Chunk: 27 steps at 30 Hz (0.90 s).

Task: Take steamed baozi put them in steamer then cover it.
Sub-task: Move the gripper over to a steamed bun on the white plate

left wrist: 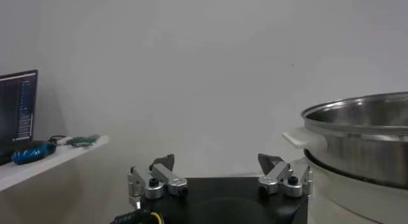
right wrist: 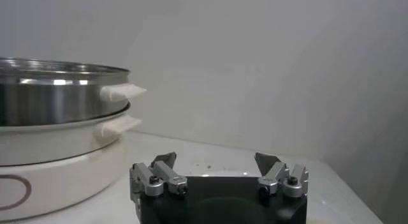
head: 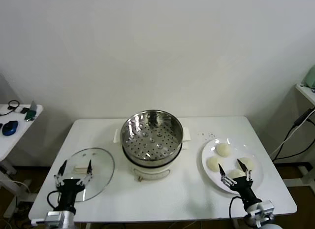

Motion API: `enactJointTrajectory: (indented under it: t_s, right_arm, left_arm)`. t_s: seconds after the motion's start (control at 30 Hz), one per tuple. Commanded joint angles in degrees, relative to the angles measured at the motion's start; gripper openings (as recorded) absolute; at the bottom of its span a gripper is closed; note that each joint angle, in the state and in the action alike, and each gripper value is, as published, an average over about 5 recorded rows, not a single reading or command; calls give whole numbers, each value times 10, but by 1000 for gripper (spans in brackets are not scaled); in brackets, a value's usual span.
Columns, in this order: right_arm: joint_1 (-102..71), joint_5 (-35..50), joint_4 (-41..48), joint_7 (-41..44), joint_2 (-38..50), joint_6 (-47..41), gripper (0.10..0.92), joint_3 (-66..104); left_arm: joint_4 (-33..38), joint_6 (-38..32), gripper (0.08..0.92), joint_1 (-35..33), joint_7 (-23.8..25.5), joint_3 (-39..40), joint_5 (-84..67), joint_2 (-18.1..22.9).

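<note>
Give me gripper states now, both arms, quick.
Left gripper: open, empty, above the glass lid.
Right gripper: open, empty, over the near bun on the plate.

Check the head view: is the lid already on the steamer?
No. The glass lid lies flat on the table to the left of the steamer, whose perforated basket is uncovered.

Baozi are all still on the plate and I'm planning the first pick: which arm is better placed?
Right. The right gripper hovers open over the plate holding the baozi; the left gripper is over the glass lid.
</note>
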<state>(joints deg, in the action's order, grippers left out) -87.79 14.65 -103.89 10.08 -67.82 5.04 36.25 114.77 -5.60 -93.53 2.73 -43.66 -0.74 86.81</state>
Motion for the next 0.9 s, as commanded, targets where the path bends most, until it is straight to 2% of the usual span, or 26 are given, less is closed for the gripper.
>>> enactJointTrajectory:
  t_s: [0.03, 0.17, 0.3, 0.43, 0.63, 0.73, 0.9]
  right_arm:
    - [4, -7, -1, 9, 3, -9, 823, 2]
    - [52, -26, -1, 48, 62, -82, 823, 0]
    - [116, -47, 16, 124, 172, -168, 823, -22]
    - [196, -56, 60, 204, 295, -209, 823, -90]
    - [395, -90, 146, 340, 404, -197, 823, -263]
    - [537, -109, 207, 406, 425, -172, 823, -389]
    - [760, -101, 278, 467, 441, -149, 823, -642]
  left_arm:
    - [0, 2, 823, 1, -3, 2, 0, -1]
    - [-1, 2, 823, 1, -6, 7, 1, -5]
    - [0, 2, 823, 0, -9, 15, 2, -11]
    - [4, 2, 823, -1, -11, 24, 6, -12]
    - [9, 3, 823, -2, -13, 36, 7, -14]
    - [13, 5, 823, -2, -13, 40, 6, -15]
    - [21, 15, 823, 6, -13, 50, 9, -11]
